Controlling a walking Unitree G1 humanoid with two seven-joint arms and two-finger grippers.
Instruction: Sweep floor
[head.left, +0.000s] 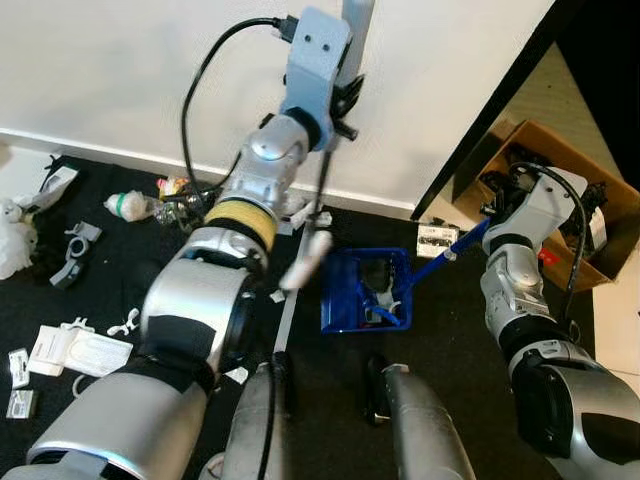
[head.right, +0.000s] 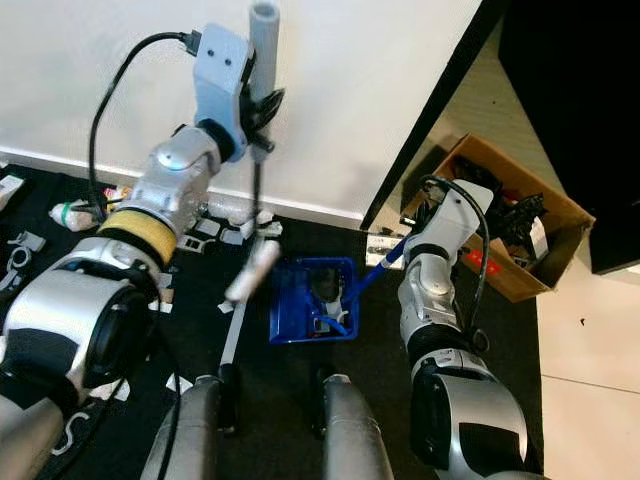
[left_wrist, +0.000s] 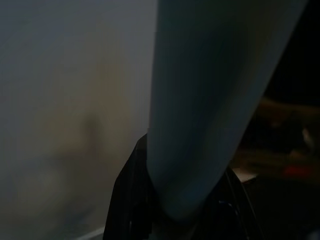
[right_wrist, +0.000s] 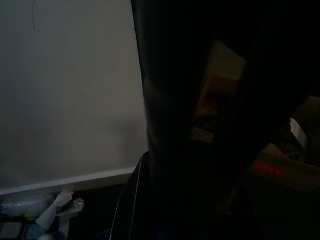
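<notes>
My left gripper (head.left: 346, 98) is raised high against the white wall, shut on the pale broom pole (head.right: 262, 25). In the left wrist view that pole (left_wrist: 210, 100) stands between the black fingers (left_wrist: 131, 200). The pole slants down to its white head (head.left: 307, 259), which is blurred. A blue dustpan (head.left: 345, 292) with dark debris in it rests on the black floor ahead. Its blue handle (head.left: 447, 258) rises to the right into my right gripper (head.left: 487, 222), which is shut on it. The right wrist view is very dark.
Litter lies on the black floor along the wall: a plastic bottle (head.left: 130, 205), white packets (head.left: 78, 351), small clips (head.left: 75, 245) and a small carton (head.left: 437, 238). An open cardboard box (head.left: 535, 140) of clutter stands at the right, past a dark door frame (head.left: 495, 100).
</notes>
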